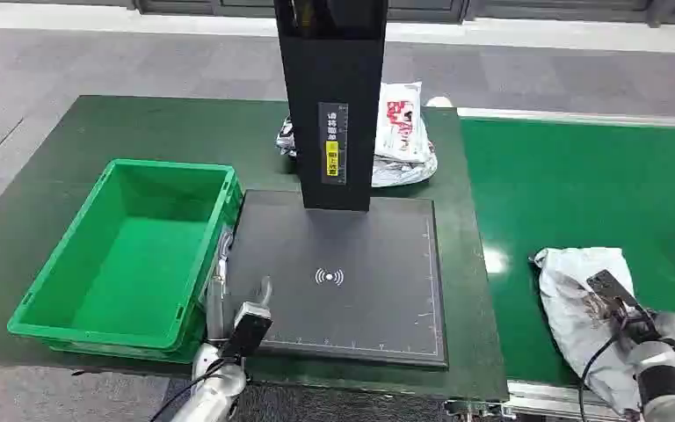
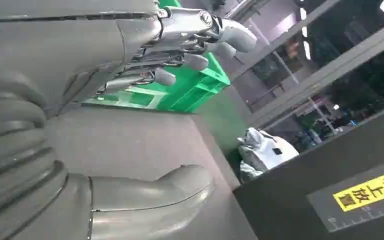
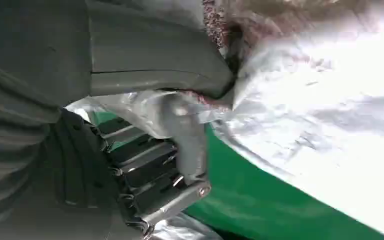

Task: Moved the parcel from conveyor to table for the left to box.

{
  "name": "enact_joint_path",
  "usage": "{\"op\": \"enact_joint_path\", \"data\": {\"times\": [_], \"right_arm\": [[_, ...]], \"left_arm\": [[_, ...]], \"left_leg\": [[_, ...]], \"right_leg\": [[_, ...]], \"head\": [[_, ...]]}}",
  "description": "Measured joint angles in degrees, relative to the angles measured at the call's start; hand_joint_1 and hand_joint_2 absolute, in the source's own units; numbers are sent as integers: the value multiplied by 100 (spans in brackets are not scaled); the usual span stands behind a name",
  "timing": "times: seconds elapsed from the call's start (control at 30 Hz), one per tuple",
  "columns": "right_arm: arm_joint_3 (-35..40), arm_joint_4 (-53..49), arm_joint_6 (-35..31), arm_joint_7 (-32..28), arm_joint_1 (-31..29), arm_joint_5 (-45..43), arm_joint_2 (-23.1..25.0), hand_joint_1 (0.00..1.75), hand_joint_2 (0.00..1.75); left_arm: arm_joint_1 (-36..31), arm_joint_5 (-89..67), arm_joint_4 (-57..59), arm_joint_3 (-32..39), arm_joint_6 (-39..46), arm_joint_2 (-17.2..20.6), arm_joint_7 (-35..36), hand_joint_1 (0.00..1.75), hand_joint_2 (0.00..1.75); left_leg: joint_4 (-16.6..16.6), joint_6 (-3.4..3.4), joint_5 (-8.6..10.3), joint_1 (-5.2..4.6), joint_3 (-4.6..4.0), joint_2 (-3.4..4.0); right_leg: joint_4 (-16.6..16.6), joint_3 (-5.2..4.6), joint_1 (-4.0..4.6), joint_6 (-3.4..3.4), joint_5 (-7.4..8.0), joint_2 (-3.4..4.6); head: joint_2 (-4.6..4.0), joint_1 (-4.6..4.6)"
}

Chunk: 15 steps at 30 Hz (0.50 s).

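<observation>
A crumpled grey-white parcel [image 1: 576,303] lies on the green conveyor [image 1: 580,185] at the near right. My right hand [image 1: 672,343] grips its near edge. In the right wrist view the thumb [image 3: 155,65] presses on top of the parcel [image 3: 320,100], and the fingers [image 3: 180,145] curl around the film from below. My left hand [image 1: 233,312] hovers low over the front left corner of the black scanner plate [image 1: 360,308], beside the green box [image 1: 61,264]. Its fingers [image 2: 190,50] and thumb [image 2: 150,195] are spread and hold nothing.
A black column [image 1: 330,97] with a yellow label rises from the back of the plate. Behind it lie more bagged parcels [image 1: 402,136], also seen from the left wrist [image 2: 265,150]. The green box [image 2: 190,90] is empty. The table sits on grey floor.
</observation>
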Motion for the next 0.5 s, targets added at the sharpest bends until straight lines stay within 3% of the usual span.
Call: {"op": "enact_joint_path", "data": {"times": [0.07,0.23,0.43,0.5], "right_arm": [[74,9,-459,-52,-86,-54,80,175,175],[288,-405,-2595,-692,-225,-695,620,175,175],[1709,-2509,-3187,-1102,386,-2786,1259,175,175],[2211,-2984,-3271,-1130,540,-3041,1309,175,175]], "left_arm": [[-32,-63,-39,-46,50,15,0,0,175],[-48,-301,-297,-50,61,17,0,0,175],[-50,-457,-516,-57,66,-24,2,0,175],[-52,-459,-555,-59,68,-33,2,0,175]], "left_leg": [[0,0,1,0,-3,-1],[0,-6,6,5,4,4],[-2,-11,8,12,4,-4],[-3,-12,6,12,4,4]], "right_leg": [[1,0,0,0,0,-1],[3,0,4,0,2,5],[4,-2,10,-2,0,0],[4,-6,11,-3,0,13]], "head": [[0,0],[0,0],[0,0],[0,-2]]}}
